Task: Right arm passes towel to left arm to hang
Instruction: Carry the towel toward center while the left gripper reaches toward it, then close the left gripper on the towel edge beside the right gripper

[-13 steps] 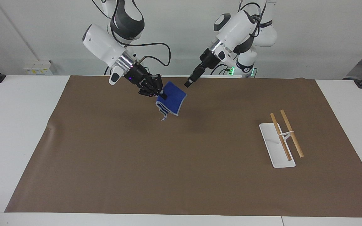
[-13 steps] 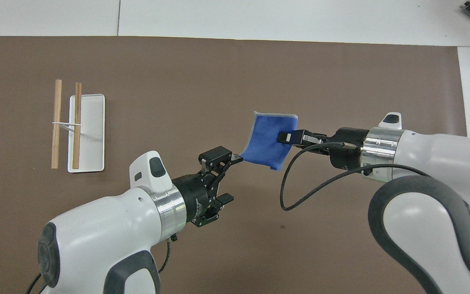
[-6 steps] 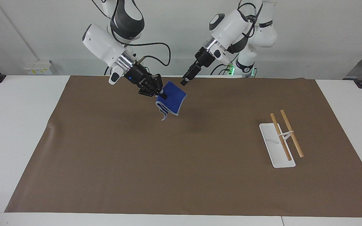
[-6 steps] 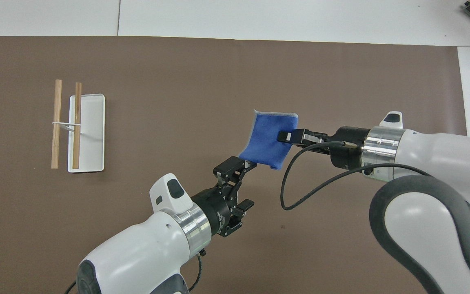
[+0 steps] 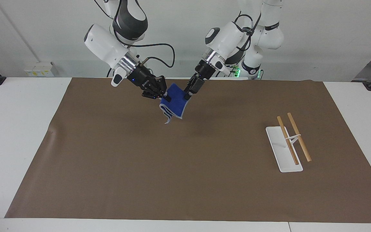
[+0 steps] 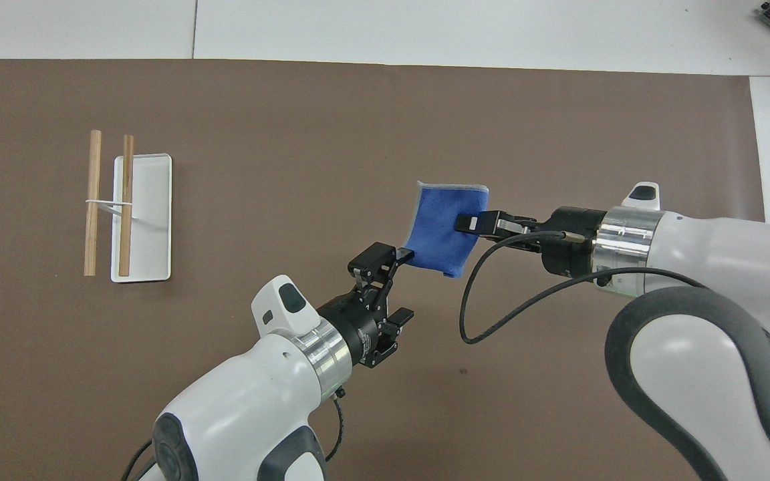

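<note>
- Handover is right at the edge of happening, I'd say, but not done yet.
- Right gripper (image 5: 167,96) is clamped on the towel (image 5: 176,103), pinching one side of it, and holds it up in the air over the brown mat (image 5: 140,167), above the strip of mat closest to the robots and roughly midway between the two arms.
- Towel hangs folded from that pinch, with a loose corner drooping underneath. It isn't touching the mat.
- Left gripper (image 6: 400,283) has its fingers spread apart, and in the overhead view one fingertip (image 6: 406,253) sits right at the free edge of the towel. Facing view puts that gripper right at the towel's edge too.
- Can't tell for sure if the towel edge is actually between the left fingers or only just beside them. Either way nothing is gripped on that side.
- Done so far, judging from how things lie: towel is picked up and presented to the other arm.
- Left to do: left gripper closes on the free edge, right one lets go, then the left arm carries the towel over to the rack (image 5: 290,141).
- Rack is a white base with two wooden bars, standing on the mat toward the left arm's end of the table, well apart from the towel. Nothing hangs on it.
- So my guess is roughly a third to half of the job is behind us, with the hanging part all still ahead.
</note>
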Robot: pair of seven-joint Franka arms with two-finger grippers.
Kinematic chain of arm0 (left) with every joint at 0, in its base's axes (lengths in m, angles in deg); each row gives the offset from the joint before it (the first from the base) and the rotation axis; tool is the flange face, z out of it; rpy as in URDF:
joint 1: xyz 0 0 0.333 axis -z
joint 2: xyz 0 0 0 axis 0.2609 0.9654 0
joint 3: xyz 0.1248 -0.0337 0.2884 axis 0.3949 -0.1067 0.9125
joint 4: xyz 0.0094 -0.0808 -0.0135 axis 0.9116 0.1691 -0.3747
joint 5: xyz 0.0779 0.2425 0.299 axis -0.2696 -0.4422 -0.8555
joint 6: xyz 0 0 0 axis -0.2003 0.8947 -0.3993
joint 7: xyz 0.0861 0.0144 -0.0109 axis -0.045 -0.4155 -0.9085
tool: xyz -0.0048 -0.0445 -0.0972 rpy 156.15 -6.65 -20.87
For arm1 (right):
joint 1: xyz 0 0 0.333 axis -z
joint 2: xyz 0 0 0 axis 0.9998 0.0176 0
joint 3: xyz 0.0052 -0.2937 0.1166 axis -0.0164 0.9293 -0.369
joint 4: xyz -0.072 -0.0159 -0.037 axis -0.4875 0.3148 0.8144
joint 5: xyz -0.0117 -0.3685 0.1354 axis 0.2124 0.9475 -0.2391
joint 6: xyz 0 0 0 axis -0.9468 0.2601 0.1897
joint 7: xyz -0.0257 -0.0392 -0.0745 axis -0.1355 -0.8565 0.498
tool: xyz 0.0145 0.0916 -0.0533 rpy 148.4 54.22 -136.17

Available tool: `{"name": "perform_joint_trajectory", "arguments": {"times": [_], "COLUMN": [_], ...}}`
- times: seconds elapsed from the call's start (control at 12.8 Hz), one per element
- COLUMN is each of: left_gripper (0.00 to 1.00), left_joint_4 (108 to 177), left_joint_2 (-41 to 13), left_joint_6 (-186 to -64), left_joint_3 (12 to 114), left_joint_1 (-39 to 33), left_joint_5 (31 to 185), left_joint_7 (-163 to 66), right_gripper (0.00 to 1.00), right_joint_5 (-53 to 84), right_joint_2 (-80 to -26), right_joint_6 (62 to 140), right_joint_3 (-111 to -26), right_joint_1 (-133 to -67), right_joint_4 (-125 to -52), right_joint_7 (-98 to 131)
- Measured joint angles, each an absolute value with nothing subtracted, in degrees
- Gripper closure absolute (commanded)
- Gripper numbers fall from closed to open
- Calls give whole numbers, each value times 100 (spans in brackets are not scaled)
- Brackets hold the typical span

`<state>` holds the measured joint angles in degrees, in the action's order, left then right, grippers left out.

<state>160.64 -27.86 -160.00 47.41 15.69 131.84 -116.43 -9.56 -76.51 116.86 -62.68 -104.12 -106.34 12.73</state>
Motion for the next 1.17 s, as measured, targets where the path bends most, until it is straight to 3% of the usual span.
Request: {"name": "perform_joint_trajectory", "arguments": {"times": [0.23, 0.55, 0.78, 1.17], "left_gripper": [3, 29, 41, 76], "left_joint_4": [15928, 15819, 15806, 15802], "left_joint_2": [-2779, -2703, -2671, -2657], "left_joint_6": [-16010, -16028, -16033, -16038], "left_joint_3": [4741, 4787, 4800, 4814], "left_joint_1": [1576, 1576, 1575, 1569], "left_joint_5": [13184, 13184, 13184, 13184], "left_joint_7": [-11805, -11874, -11872, -11716], "right_gripper": [100, 100, 100, 100], "right_joint_5": [-956, -956, -955, -955], "right_joint_2": [-7651, -7651, -7651, -7651], "right_joint_6": [11686, 11686, 11686, 11686], "right_joint_3": [-6268, -6267, -6266, -6266], "right_joint_1": [-10412, -10412, -10412, -10412], "right_joint_4": [-10633, -10631, -10629, -10626], "right_joint_7": [1273, 1274, 1281, 1301]}}
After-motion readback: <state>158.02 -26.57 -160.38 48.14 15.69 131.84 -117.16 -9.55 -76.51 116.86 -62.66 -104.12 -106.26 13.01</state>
